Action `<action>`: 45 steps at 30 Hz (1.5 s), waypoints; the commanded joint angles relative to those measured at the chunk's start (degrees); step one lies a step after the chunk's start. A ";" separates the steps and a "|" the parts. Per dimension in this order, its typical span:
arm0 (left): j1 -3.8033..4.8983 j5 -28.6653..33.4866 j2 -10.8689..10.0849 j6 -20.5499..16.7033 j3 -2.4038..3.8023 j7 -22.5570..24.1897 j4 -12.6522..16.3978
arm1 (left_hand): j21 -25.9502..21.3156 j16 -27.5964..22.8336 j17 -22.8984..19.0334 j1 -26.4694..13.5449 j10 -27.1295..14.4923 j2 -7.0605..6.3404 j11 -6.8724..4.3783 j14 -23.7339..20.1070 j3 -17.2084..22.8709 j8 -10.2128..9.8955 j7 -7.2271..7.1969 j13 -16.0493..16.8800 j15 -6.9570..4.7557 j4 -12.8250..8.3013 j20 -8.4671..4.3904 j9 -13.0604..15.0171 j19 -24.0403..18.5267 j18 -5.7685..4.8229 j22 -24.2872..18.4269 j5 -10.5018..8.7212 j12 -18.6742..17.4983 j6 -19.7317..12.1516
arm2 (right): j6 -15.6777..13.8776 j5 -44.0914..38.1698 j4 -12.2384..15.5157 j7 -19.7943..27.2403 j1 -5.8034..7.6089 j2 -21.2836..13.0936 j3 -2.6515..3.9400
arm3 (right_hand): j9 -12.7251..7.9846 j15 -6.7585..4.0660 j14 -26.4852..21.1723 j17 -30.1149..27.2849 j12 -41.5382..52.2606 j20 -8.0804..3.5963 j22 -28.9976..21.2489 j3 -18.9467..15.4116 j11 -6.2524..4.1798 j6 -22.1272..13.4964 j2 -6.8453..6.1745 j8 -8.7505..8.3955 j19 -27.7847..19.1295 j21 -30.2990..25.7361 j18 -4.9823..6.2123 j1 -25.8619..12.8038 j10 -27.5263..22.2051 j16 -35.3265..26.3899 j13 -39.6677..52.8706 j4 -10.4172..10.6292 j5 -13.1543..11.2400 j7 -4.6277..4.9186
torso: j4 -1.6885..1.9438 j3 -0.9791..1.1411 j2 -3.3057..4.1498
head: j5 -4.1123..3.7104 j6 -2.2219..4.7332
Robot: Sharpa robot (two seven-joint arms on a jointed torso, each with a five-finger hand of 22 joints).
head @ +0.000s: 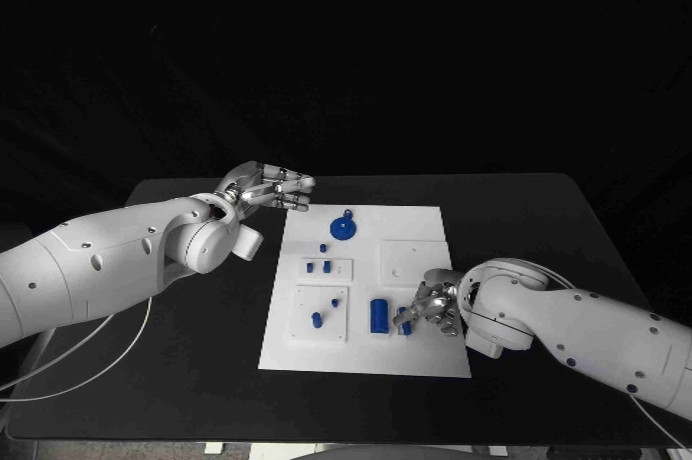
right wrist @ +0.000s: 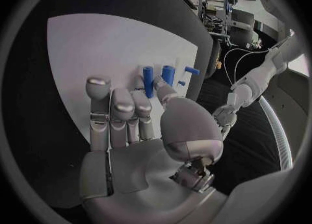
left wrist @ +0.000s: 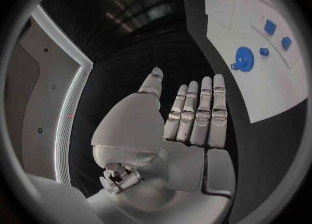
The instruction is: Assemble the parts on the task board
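- Black counter carries the white task board at its middle, lengthwise from far edge toward near edge.
- Left hand hovers over the bare counter just beyond the board's far left corner; its fingers lie straight and side by side, thumb apart, holding nothing.
- Blue gear-shaped part lies on the board near its far edge, with a small blue peg just nearer.
- Two small blue blocks stand in a raised square by the board's left edge; two more small pieces sit in the square nearer the near left corner.
- Blue cylinder stands between that square and the right hand.
- Right hand is over the board's right edge near its near corner, fingers curled, close together, gripping a thin blue cylinder between thumb and finger.
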 commanded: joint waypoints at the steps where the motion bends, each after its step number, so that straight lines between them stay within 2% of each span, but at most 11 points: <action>1: 0.03 -0.34 0.05 0.84 0.02 0.30 0.08 | 0.23 -0.20 0.02 0.00 -0.18 0.35 0.07 0.16 0.09 -0.04 0.12 0.01 0.10 0.28 0.16 0.03 0.01 0.70 0.03 0.00 0.06 -0.40 | 1.16 0.08 0.02 0.33 -0.01 0.18 0.00 | -0.12 -0.29 0.04 -0.07 -0.26 -0.41 2.40 -0.54 -0.02 0.21 0.16 -0.17 2.84 -0.04 -0.54 0.57 -0.29 -0.20 -0.09 0.04 0.21 0.27 | -0.02 0.03 -0.01 | 0.02 -0.05; 7: 0.03 -0.39 0.07 0.81 0.02 0.29 0.06 | 0.23 -0.20 0.02 0.00 -0.18 0.35 0.07 0.16 0.09 -0.04 0.12 0.01 0.10 0.28 0.16 0.03 0.01 0.70 0.03 0.00 0.06 -0.40 | 1.24 0.09 -0.05 0.35 0.00 0.13 0.00 | -0.19 -0.29 0.03 -0.09 -0.34 -0.42 2.38 -0.77 -0.01 0.16 0.20 -0.17 2.82 -0.13 -0.53 0.67 -0.35 -0.24 -0.15 0.09 0.23 0.32 | -0.04 0.03 -0.01 | 0.02 -0.07; 11: 0.03 -0.44 0.08 0.83 0.02 0.24 0.04 | 0.23 -0.20 0.02 0.00 -0.18 0.35 0.07 0.16 0.09 -0.04 0.12 0.01 0.10 0.28 0.16 0.03 0.01 0.70 0.03 0.00 0.06 -0.40 | 1.43 0.09 -0.02 0.43 0.00 0.07 -0.01 | -0.24 -0.27 0.00 -0.13 -0.41 -0.41 2.34 -1.15 0.03 0.11 -0.26 -0.17 2.80 -0.24 -0.51 0.46 -0.41 -0.33 -0.19 0.26 0.17 0.37 | -0.02 0.06 -0.01 | 0.00 -0.19; 15: 0.03 -0.51 0.09 0.83 0.02 0.18 0.02 | 0.25 -0.20 0.02 0.08 -0.19 0.34 0.08 0.23 0.13 -0.03 0.10 0.00 0.08 0.20 0.13 0.04 0.04 0.69 0.04 0.04 0.06 -0.35 | 1.43 0.09 0.01 0.57 0.00 0.01 -0.01 | -0.33 -0.25 0.03 -0.10 -0.42 -0.39 2.33 -1.42 0.06 0.12 -1.14 -0.17 2.81 -0.31 -0.47 0.42 -0.46 -0.37 -0.21 1.76 0.31 0.41 | -0.04 0.06 0.00 | -0.05 -0.18; 19: 0.03 -0.55 0.11 0.84 0.01 0.13 0.01 | 0.25 -0.20 0.02 0.08 -0.19 0.34 0.08 0.23 0.13 -0.03 0.10 0.00 0.08 0.20 0.13 0.04 0.04 0.69 0.04 0.04 0.06 -0.35 | 1.34 0.10 0.04 0.76 0.00 -0.07 -0.01 | -0.26 -0.19 0.05 -0.07 -0.43 -0.34 2.31 -1.61 0.16 0.13 -3.04 -0.15 2.82 -0.36 -0.41 -0.11 -0.48 -0.40 -0.23 5.21 0.06 0.56 | -0.02 0.05 0.00 | -0.02 -0.19; 25: 0.03 -0.62 0.09 0.80 0.01 0.08 -0.03 | 0.25 -0.20 0.02 0.08 -0.19 0.34 0.08 0.23 0.13 -0.03 0.10 0.00 0.08 0.20 0.13 0.04 0.04 0.69 0.04 0.04 0.06 -0.35 | 1.13 0.26 0.09 1.08 0.00 -0.31 -0.01 | 0.05 -0.17 0.01 -0.04 -0.43 -0.30 2.31 -3.05 0.24 0.01 -4.44 -0.15 2.82 -0.37 -0.31 0.12 -0.51 -0.46 -0.26 8.90 -0.43 0.70 | -0.02 0.05 0.00 | 0.10 -0.25; 32: 0.03 -0.68 0.09 0.77 0.01 0.05 -0.06 | 0.25 -0.20 0.02 0.08 -0.19 0.34 0.08 0.23 0.13 -0.03 0.10 0.00 0.08 0.20 0.13 0.04 0.04 0.69 0.04 0.04 0.06 -0.35 | 1.06 0.51 0.31 1.47 0.00 -0.57 -0.01 | 0.19 -0.16 0.04 0.02 -0.46 -0.28 2.28 -3.20 0.25 -0.02 -4.82 -0.15 2.84 -0.38 -0.30 0.72 -0.52 -0.45 -0.30 9.88 -0.39 0.72 | 0.03 0.06 0.00 | 0.10 -0.34; 37: 0.03 -0.71 0.08 0.75 0.00 0.04 -0.08 | 0.25 -0.20 0.02 0.08 -0.19 0.34 0.08 0.23 0.13 -0.03 0.10 0.00 0.08 0.20 0.13 0.04 0.04 0.69 0.04 0.04 0.06 -0.35 | 0.94 0.63 0.41 1.68 -0.01 -0.81 -0.01 | 0.15 -0.20 0.03 -0.02 -0.38 -0.31 2.30 -2.93 0.22 -0.05 -4.16 -0.16 2.85 -0.32 -0.31 1.30 -0.49 -0.53 -0.24 8.75 -0.30 0.70 | -0.03 0.05 -0.01 | 0.06 -0.39; 41: 0.03 -0.73 0.09 0.74 0.00 0.04 -0.08 | 0.25 -0.20 0.02 0.08 -0.19 0.34 0.08 0.23 0.13 -0.03 0.10 0.00 0.08 0.20 0.13 0.04 0.04 0.69 0.04 0.04 0.06 -0.35 | 0.74 0.66 0.28 1.86 -0.01 -1.00 -0.01 | 0.00 -0.26 0.05 0.02 -0.40 -0.35 2.28 -1.43 0.13 -0.07 -2.14 -0.18 2.82 -0.37 -0.37 3.19 -0.50 -0.51 -0.25 5.30 -1.11 0.50 | -0.02 0.05 0.00 | 0.01 -0.36; 43: 0.03 -0.74 0.10 0.74 0.00 0.06 -0.09 | 0.25 -0.20 0.02 0.08 -0.19 0.34 0.08 0.23 0.13 -0.03 0.10 0.00 0.08 0.20 0.13 0.04 0.04 0.69 0.04 0.04 0.06 -0.35 | 0.41 0.70 0.10 2.23 -0.01 -1.16 -0.01 | -0.13 -0.24 0.06 0.00 -0.38 -0.37 2.27 -1.08 0.14 -0.10 -2.00 -0.19 2.82 -0.39 -0.40 2.53 -0.49 -0.54 -0.23 4.09 -0.98 0.47 | -0.01 0.06 -0.01 | -0.05 -0.32; 45: 0.03 -0.74 0.11 0.72 0.00 0.10 -0.13 | 0.25 -0.20 0.02 0.08 -0.19 0.34 0.08 0.23 0.13 -0.03 0.10 0.00 0.08 0.20 0.13 0.04 0.04 0.69 0.04 0.04 0.06 -0.35 | 0.07 0.90 -0.13 2.88 -0.01 -1.32 -0.01 | -0.38 -0.16 0.04 -0.04 -0.41 -0.34 2.24 -1.10 0.33 -0.78 -2.69 -0.20 2.81 -0.48 -0.38 1.48 -0.53 -0.60 -0.24 3.91 0.03 0.79 | 0.00 0.04 -0.03 | -0.13 -0.25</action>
